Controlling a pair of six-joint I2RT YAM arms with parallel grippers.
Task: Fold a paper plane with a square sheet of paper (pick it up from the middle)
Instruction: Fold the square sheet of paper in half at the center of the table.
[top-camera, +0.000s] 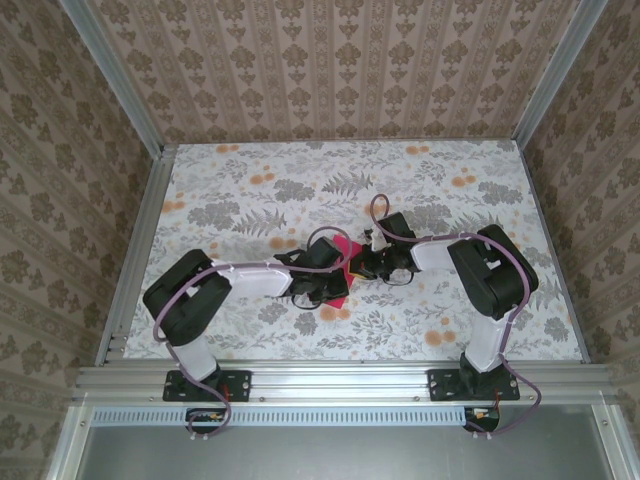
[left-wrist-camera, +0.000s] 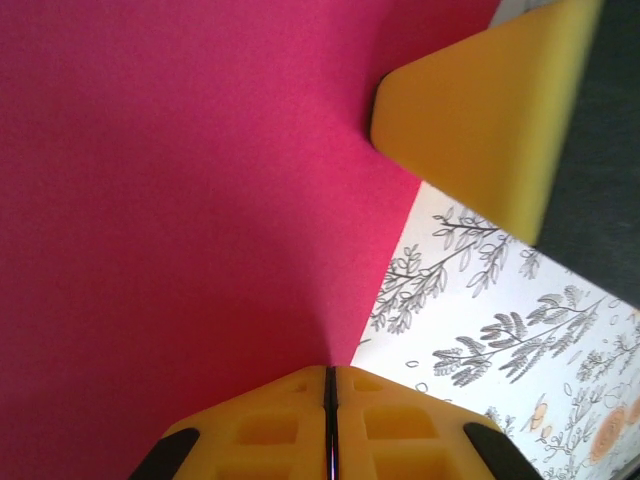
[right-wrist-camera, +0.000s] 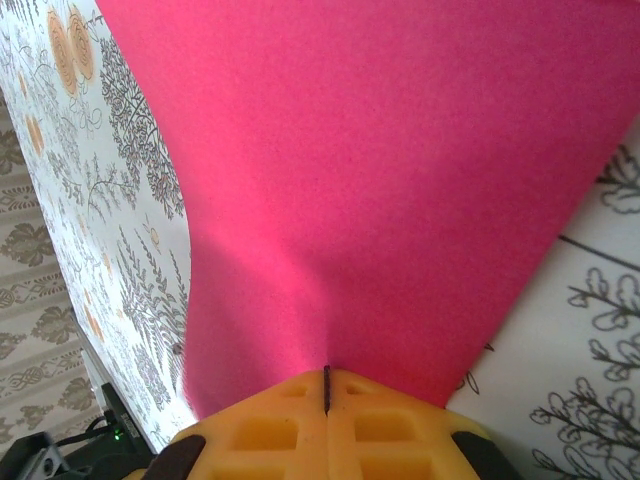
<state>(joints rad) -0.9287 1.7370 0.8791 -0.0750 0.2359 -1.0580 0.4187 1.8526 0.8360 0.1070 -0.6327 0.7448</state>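
Two arms fold inward at the elbows and meet low over the middle of the floral surface (top-camera: 240, 200). From the left, the left claw (left-wrist-camera: 328, 375) reaches rightward, its yellow fingers slightly apart at an edge of the square sheet of paper (left-wrist-camera: 180, 200), which is magenta-red and held by the right claw. From above, its visible part runs near to far, the outline mostly hidden. From the right, the right claw (right-wrist-camera: 326, 372) reaches leftward, clamped on the sheet.
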